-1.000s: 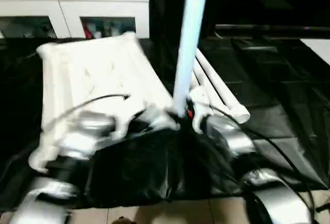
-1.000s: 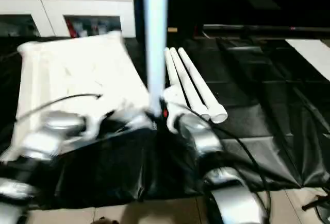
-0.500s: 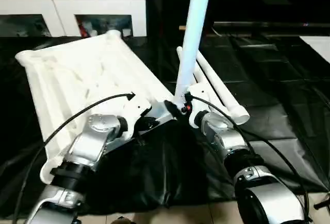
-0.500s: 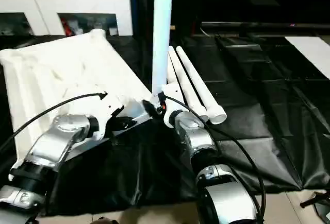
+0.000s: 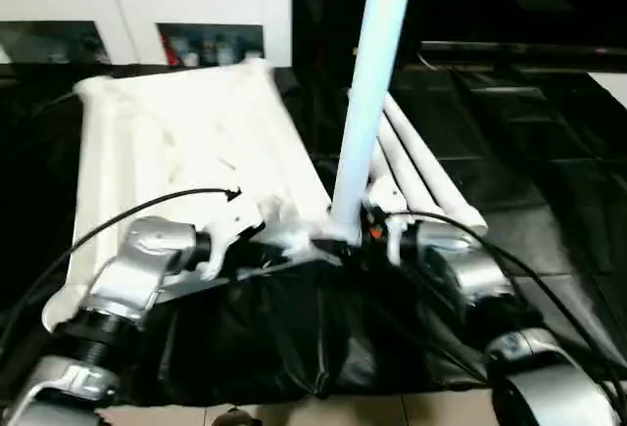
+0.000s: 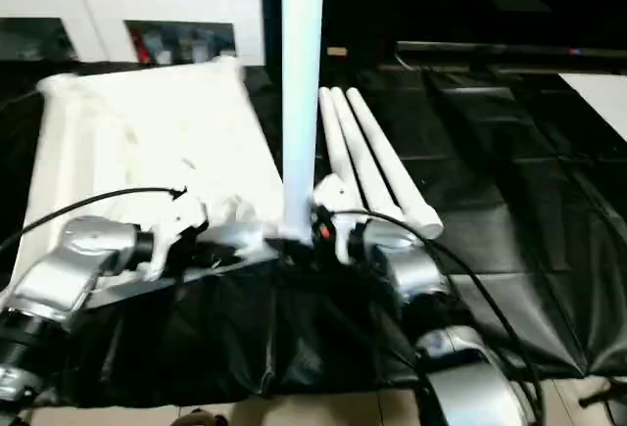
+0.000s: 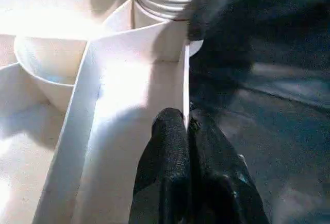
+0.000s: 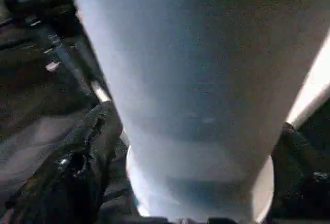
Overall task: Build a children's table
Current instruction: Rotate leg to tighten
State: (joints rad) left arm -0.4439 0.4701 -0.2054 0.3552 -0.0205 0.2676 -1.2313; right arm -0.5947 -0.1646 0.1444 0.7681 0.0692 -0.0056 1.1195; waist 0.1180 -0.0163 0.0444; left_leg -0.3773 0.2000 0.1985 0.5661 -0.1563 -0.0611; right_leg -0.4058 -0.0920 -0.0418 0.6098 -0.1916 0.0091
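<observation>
— Tabletop point(image 5: 186, 142), white plastic, rectangular with rounded corners, lay ribbed side up across the left half of the frame on a black crinkled sheet point(image 5: 529, 162). Where was the leg?

— One long white round tube leg point(image 5: 370, 83) stood upright at the tabletop's near right corner, middle of the frame, its ridged lower end in the corner socket point(image 7: 165, 0). Three more white tube legs point(image 6: 377, 157) lay side by side on the sheet just to the right.

— And the end effectors?

— The left end effector point(image 7: 186, 131) was clenched on a thin rib wall at the tabletop's edge, just beside the socket. The right end effector point(image 8: 191, 147) had a black finger point(image 8: 90, 147) on each side of the standing leg's base; whether they pressed it, I could not tell.

— Anything behind?

— A white glass-doored cabinet point(image 5: 147, 10) ran along the upper left.
</observation>
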